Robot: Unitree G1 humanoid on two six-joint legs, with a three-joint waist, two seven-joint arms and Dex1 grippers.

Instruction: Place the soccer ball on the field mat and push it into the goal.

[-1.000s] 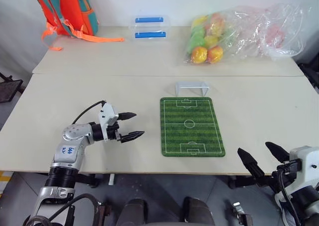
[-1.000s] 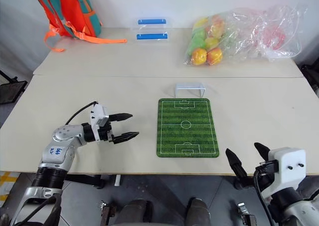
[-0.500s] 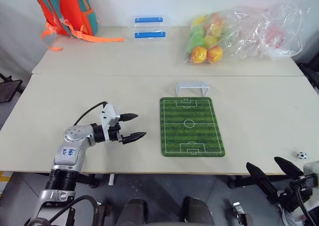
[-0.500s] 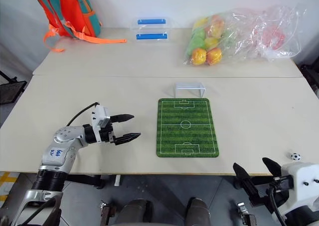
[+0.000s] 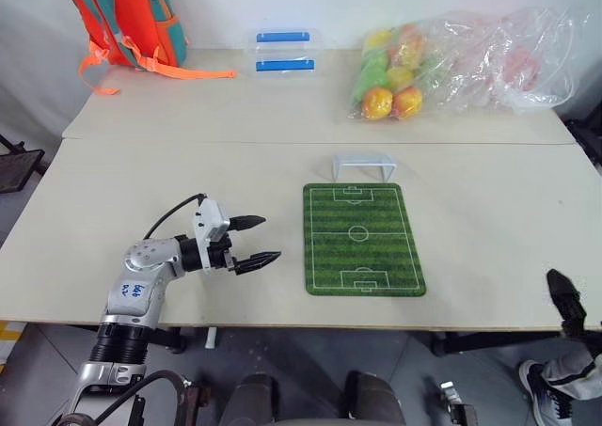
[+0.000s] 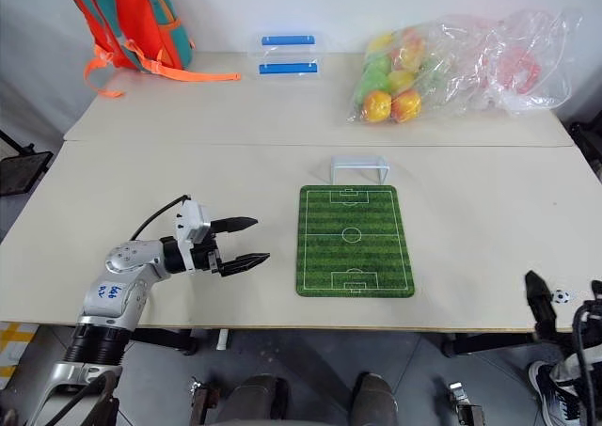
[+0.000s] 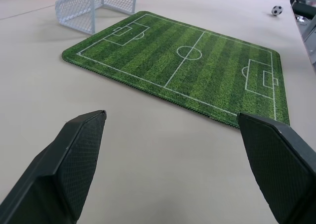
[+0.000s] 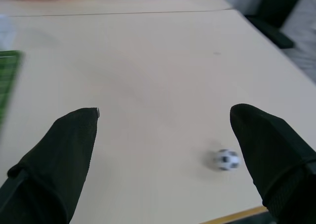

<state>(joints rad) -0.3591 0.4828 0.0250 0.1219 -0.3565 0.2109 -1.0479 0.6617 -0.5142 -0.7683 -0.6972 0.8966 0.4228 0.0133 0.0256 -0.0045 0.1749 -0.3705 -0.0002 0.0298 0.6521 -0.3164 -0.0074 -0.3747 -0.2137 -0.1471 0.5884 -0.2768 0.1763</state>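
Soccer ball (image 6: 561, 295) at table's near right edge: tiny, light, hard, rolls easily; pinch across middle. Right gripper (image 8: 163, 150) wide, empty; left gripper (image 5: 256, 240) wide, empty.

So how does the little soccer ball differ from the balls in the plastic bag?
The soccer ball is tiny, white with black patches; the bagged balls are far larger, yellow, orange and green. The soccer ball lies loose on the near table's right front corner; the bagged balls sit in a clear bag on the far table. Both are round and off the field mat.
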